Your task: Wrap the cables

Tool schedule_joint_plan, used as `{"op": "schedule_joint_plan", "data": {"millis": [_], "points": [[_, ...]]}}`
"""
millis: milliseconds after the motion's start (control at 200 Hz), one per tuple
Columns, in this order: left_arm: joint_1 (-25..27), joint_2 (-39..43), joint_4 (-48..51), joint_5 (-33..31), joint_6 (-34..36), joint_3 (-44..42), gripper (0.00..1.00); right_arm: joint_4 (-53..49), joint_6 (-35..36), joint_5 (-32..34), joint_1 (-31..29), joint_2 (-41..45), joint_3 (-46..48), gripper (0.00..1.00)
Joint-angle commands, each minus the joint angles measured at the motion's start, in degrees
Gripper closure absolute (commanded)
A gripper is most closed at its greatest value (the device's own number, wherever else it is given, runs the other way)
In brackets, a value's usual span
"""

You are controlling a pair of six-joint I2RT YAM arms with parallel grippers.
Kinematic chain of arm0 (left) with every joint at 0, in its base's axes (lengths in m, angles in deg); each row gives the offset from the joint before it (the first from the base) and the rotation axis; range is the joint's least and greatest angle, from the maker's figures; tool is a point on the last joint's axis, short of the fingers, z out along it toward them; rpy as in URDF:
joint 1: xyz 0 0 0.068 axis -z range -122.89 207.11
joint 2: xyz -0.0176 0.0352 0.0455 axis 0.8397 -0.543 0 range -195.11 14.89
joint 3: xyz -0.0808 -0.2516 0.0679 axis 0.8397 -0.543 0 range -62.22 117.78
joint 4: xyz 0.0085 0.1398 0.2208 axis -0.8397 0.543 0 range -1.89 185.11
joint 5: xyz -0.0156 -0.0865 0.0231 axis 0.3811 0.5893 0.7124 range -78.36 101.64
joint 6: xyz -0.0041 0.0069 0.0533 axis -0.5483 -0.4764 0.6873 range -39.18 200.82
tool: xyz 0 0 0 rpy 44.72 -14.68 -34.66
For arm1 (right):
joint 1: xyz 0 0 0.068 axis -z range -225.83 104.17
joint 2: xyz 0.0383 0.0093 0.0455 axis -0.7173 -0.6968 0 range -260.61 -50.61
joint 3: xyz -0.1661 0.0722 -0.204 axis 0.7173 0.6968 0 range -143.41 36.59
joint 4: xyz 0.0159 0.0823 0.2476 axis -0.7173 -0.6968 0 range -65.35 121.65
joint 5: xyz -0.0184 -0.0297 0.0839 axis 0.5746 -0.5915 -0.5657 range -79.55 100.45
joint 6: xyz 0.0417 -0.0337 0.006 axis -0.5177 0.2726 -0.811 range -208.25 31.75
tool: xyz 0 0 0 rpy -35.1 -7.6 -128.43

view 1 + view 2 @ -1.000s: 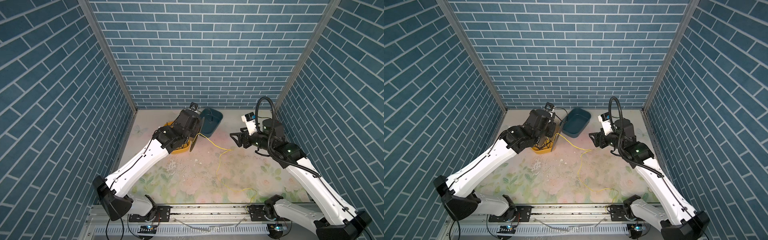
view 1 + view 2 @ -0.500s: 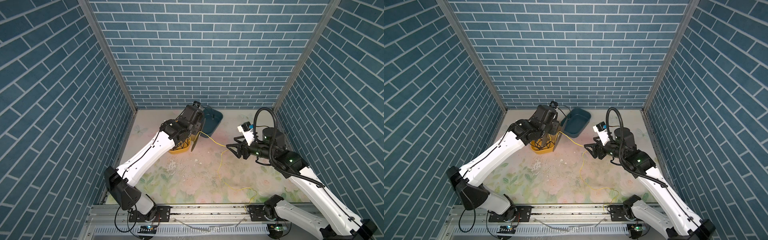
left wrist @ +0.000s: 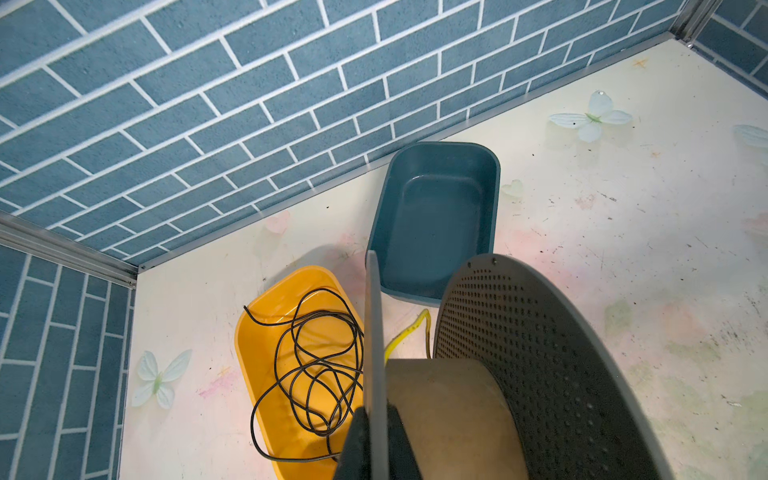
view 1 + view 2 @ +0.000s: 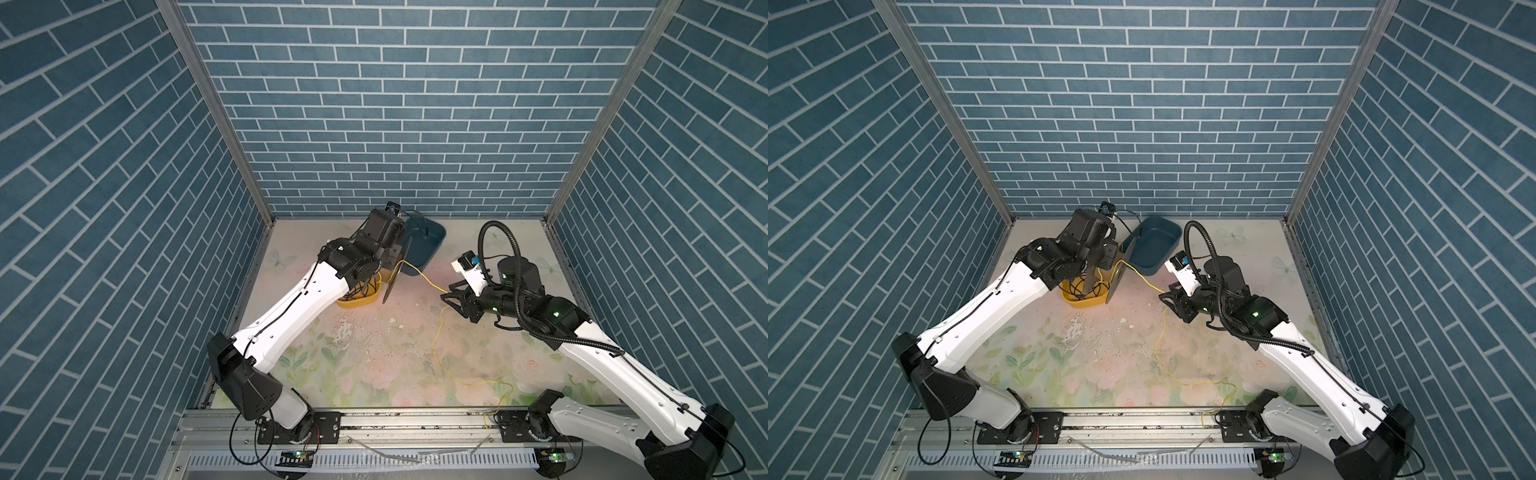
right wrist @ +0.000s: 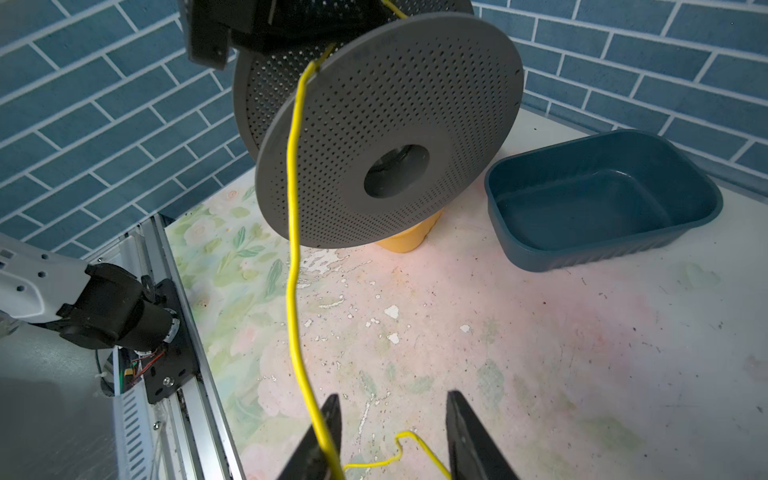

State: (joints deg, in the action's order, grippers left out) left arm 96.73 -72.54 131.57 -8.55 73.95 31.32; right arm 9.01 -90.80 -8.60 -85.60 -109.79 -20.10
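The left fingers [image 3: 353, 449] clench the grey perforated plastic spool [image 5: 415, 104]; the right fingers [image 5: 469, 444] stand released beside the thin yellow cable [image 5: 293, 249]. Spool core appears bare: no winding shows.

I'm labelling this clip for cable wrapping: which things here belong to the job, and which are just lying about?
In the job:
- yellow cable
- grey spool, held by the left gripper
- right gripper, fingers apart, cable against one

Lying about:
- blue tub, empty
- yellow tub
- black wire tangle inside the yellow tub
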Motion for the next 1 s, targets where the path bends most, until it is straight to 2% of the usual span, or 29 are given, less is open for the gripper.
{"op": "schedule_joint_plan", "data": {"millis": [0, 140, 240, 475, 610, 800, 995], "points": [[-1.1, 1.3, -0.5, 1.1, -0.5, 2.0, 1.00, 0.8, 1.1, 2.0, -0.3, 0.6, 1.6, 0.76], [-1.6, 1.7, -0.2, 1.8, -0.6, 1.4, 1.00, 2.3, 0.0, 2.6, -0.3, 2.4, 3.0, 1.00], [-1.7, 2.0, 0.2, 2.9, -0.3, 1.1, 1.00, 2.9, -1.3, 5.1, -0.3, 2.5, 3.1, 1.00], [-1.7, 4.3, 1.4, 5.8, 1.4, -1.2, 1.00, 2.6, -0.4, 17.7, 0.3, -1.6, -2.2, 1.00], [-1.7, 6.5, 2.2, 5.9, 1.6, -1.8, 1.00, 2.1, 1.3, 20.4, 2.4, -6.0, -7.0, 1.00], [-1.7, 8.7, 1.6, 6.8, 1.4, -1.9, 1.00, 5.1, 0.0, 23.4, 6.2, -11.4, -10.8, 1.00], [-1.7, 9.8, 0.1, 10.6, 0.1, -1.7, 1.00, 8.5, -0.5, 27.0, 8.4, -17.2, -13.2, 1.00]]}}
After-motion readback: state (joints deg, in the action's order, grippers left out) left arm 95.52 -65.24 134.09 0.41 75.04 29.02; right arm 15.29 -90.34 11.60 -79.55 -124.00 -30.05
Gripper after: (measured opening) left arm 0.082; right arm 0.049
